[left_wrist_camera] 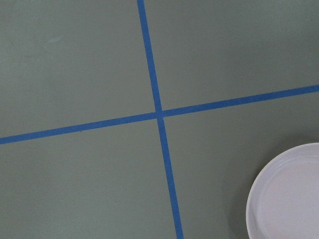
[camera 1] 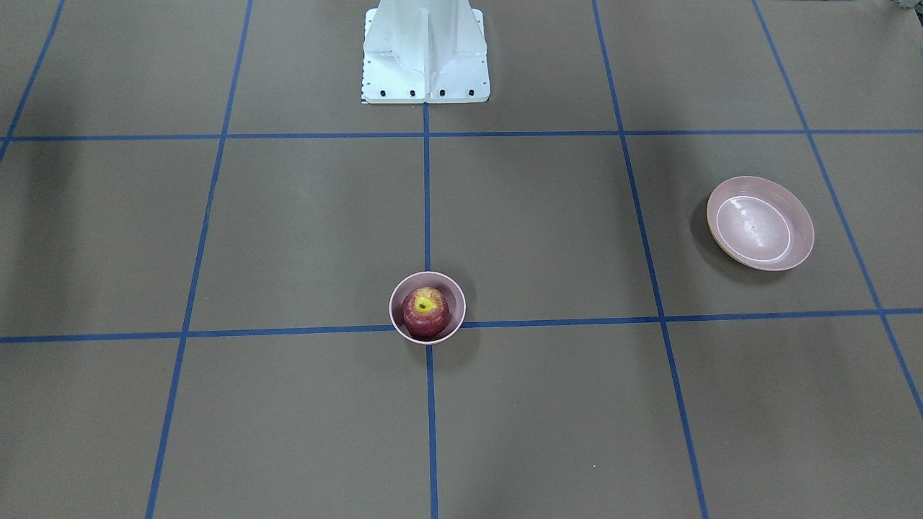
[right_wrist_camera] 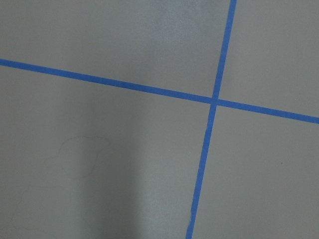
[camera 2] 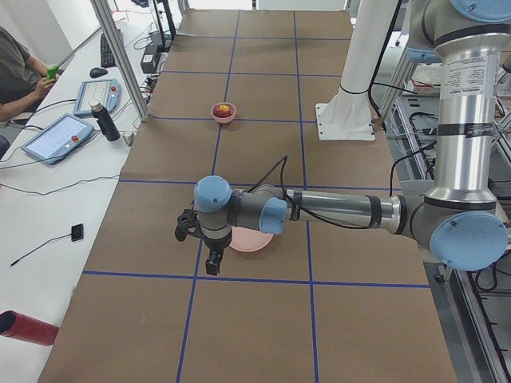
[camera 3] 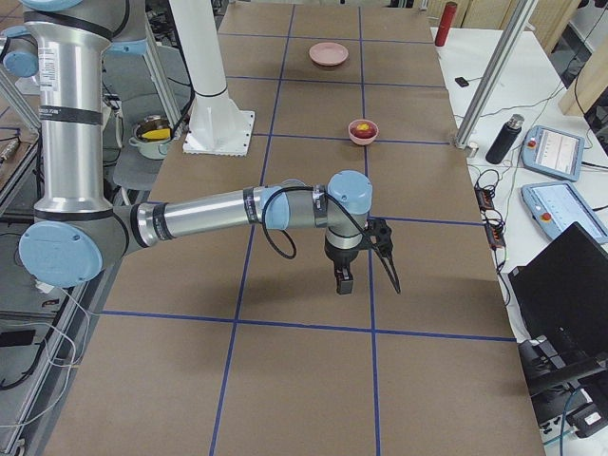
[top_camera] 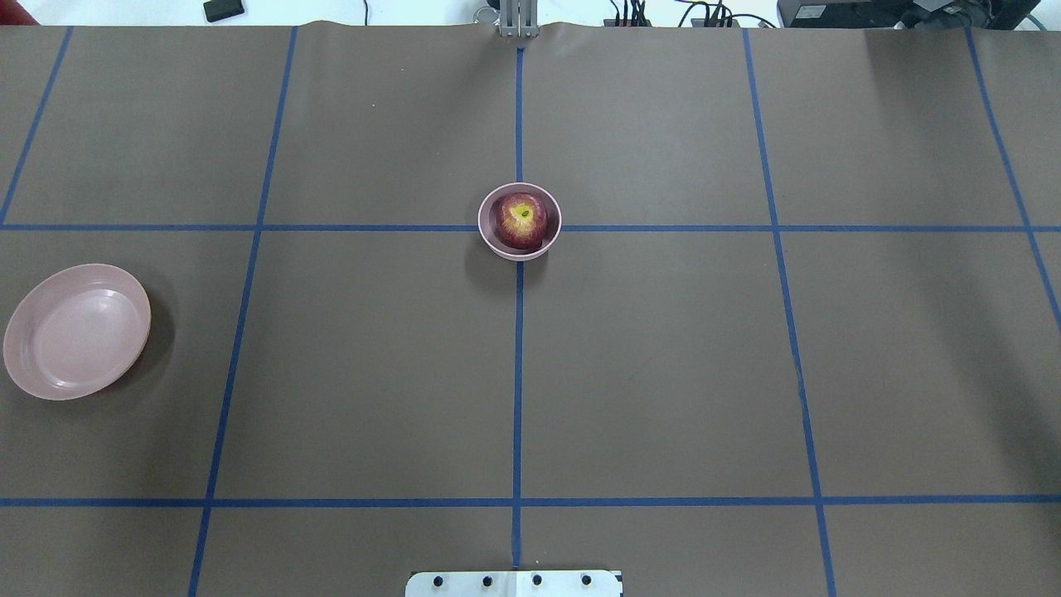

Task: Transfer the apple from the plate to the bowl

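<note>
The apple (camera 1: pixel 425 311) sits inside the bowl (camera 1: pixel 394 303), stem dimple up. The bowl stands on a crossing of blue tape lines (camera 1: pixel 548 322) on the table (camera 1: pixel 303 238). The plate (camera 1: pixel 759 223) lies well apart from the bowl, toward the robot's left. The left gripper (camera 2: pixel 211 265) hangs just beside the plate, far from the bowl, and its arm hides part of the plate in the left side view. The right gripper (camera 3: pixel 342 278) hangs well apart from the bowl on the opposite side. Whether either gripper's fingers are apart or together cannot be told. A bottle (camera 3: pixel 501 140) stands off the table, near the bowl.
</note>
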